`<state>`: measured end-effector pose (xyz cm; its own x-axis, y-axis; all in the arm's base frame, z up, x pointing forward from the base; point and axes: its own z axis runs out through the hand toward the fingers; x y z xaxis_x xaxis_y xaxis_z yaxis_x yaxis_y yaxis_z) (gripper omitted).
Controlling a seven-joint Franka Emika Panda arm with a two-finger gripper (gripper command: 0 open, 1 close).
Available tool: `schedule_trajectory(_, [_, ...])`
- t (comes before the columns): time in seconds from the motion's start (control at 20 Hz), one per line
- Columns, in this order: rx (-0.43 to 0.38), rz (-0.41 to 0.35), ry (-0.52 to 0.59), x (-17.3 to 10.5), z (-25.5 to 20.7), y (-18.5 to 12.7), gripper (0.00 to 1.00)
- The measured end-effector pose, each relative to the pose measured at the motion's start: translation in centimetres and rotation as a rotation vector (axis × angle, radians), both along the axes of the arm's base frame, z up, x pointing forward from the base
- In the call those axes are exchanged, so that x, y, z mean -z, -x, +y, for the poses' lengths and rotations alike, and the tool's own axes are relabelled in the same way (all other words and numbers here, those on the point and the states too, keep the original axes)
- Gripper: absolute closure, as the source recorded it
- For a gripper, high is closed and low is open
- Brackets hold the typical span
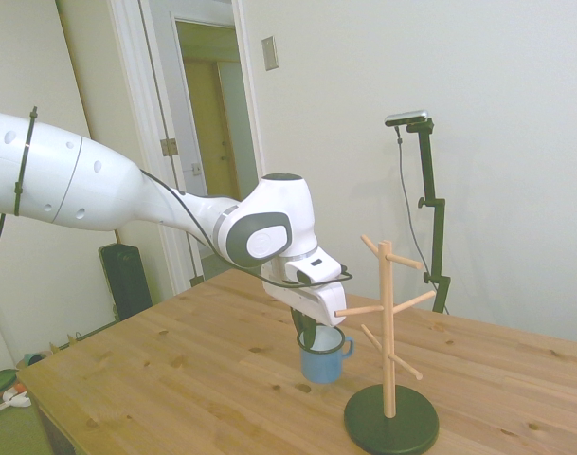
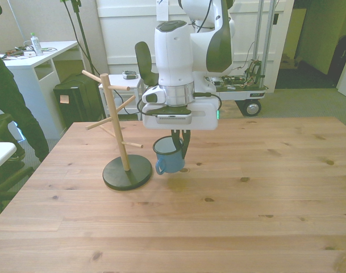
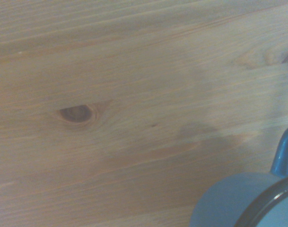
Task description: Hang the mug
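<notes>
The mug (image 1: 323,360) (image 2: 167,157) is small and light blue with a white inside and a dark rim. It is at the table's middle, low over or on the wood, and I cannot tell which. Its loop handle (image 2: 160,168) points toward the front view's left and the near edge. My gripper (image 1: 311,332) (image 2: 182,145) comes down from above and is shut on the mug's rim, one dark finger inside and one outside. In the wrist view the mug (image 3: 238,201) and its handle (image 3: 284,156) fill one corner. The wooden mug tree (image 1: 387,322) (image 2: 117,128) stands close beside the mug, its pegs bare.
The tree's round dark base (image 1: 391,422) (image 2: 126,172) sits on the wooden table (image 1: 174,379) (image 2: 246,216). A person (image 2: 8,108) in dark clothes stands off the table at the front view's left, by a white desk (image 2: 42,54).
</notes>
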<state>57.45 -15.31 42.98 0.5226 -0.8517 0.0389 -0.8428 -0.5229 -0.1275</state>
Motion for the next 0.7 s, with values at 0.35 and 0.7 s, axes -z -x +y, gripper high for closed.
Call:
schedule_trajectory(0.35, [0.006, -0.027, 0.003, -1.7, -0.4, 0.7, 1.0])
schedule_trajectory(0.7, [0.012, -0.044, 0.009, -2.6, -1.9, 1.3, 1.0])
